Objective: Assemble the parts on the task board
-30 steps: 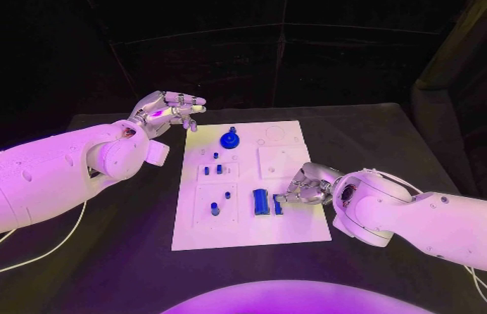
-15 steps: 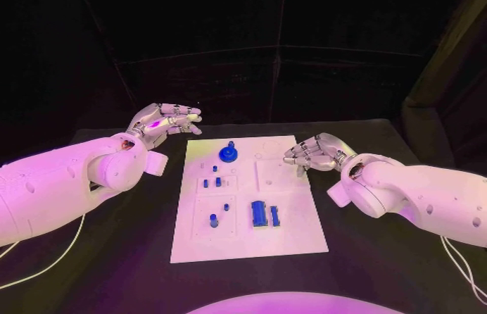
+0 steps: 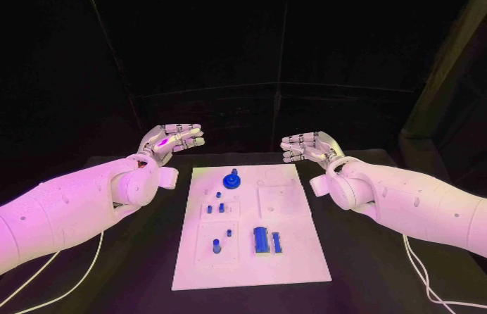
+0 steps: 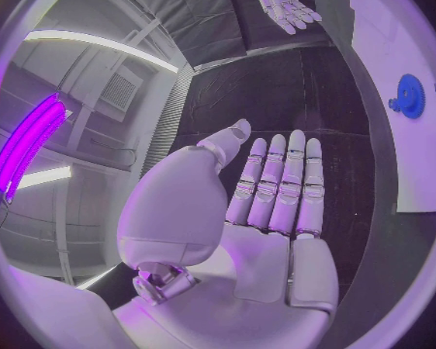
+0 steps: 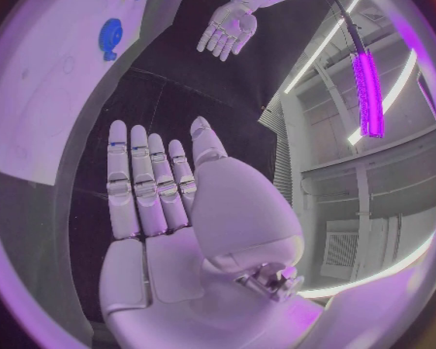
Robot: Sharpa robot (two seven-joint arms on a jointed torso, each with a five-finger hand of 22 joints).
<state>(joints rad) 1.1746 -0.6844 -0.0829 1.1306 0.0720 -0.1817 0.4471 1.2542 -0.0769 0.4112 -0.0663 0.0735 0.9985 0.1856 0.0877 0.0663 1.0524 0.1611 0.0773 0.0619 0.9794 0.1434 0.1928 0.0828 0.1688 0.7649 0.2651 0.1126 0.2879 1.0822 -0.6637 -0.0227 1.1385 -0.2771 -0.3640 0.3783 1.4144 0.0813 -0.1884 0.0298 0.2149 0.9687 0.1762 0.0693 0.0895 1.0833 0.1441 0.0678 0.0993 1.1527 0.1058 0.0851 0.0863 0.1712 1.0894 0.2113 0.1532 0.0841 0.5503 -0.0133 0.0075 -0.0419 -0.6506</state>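
Hovering released, fingers straight, left hand [image 3: 169, 139] and right hand [image 3: 314, 147] flank the task board's [image 3: 305, 250] far end. Board's long axis runs twelve-to-six on the bench [image 3: 376, 258]. Blue parts [image 3: 266, 240] lie toward six; right hand judged slightly nearer.

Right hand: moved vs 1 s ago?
Yes. The right hand has left the pair of blue blocks at the white task board's near end and is now raised, open, beyond its far edge.
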